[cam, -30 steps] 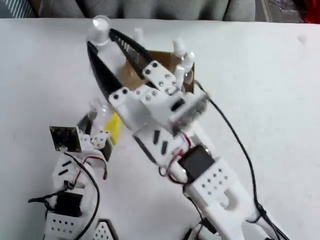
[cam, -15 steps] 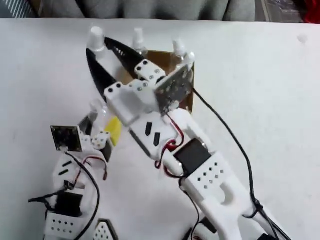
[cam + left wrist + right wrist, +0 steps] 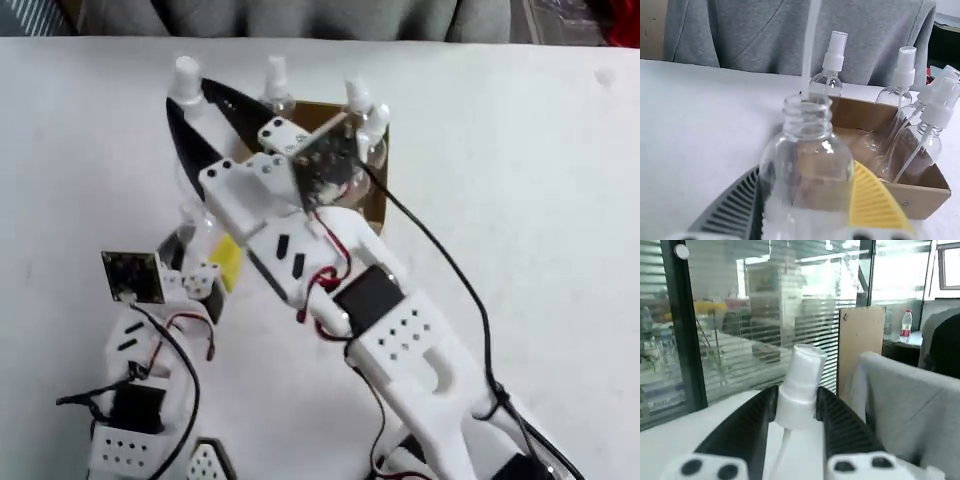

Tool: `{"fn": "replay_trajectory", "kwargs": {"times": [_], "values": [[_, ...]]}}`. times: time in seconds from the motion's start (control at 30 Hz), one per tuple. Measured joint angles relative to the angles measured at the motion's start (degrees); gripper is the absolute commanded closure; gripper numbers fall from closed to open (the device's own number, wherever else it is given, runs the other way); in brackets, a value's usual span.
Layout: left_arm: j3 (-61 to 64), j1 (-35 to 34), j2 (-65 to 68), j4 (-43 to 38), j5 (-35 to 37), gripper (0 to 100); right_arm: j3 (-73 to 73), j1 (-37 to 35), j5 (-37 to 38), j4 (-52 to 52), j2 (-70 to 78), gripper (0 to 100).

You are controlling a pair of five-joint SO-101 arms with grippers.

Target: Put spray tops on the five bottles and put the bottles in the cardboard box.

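Near the table's [image 3: 520,150] far edge, right gripper [image 3: 796,410] clamped a spray top [image 3: 800,385].
Left gripper [image 3: 807,200] held an uncapped bottle [image 3: 807,165] beside the cardboard box [image 3: 920,197].

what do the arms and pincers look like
The right arm and left arm are white shells with black motors, dotted holes, black and red cables. The right pincer has two black ribbed fingers, the left pincer one grey and one yellow.

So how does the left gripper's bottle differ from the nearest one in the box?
The gripped bottle has an open neck; the boxed bottle wears a white spray top. The gripped bottle is held in the left gripper; the boxed bottle stands in the cardboard box. Both are clear.
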Motion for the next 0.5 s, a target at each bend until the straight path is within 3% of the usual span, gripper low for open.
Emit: {"fn": "replay_trajectory", "kwargs": {"times": [0.23,0.5], "values": [[0.0,0.0,0.0,0.0,0.0,98,0.0,-0.1,0.0,2.0,0.7,98.3],[0.0,0.0,0.0,0.0,0.0,98,-7.2,-0.1,0.0,13.7,5.2,98.3]]}}
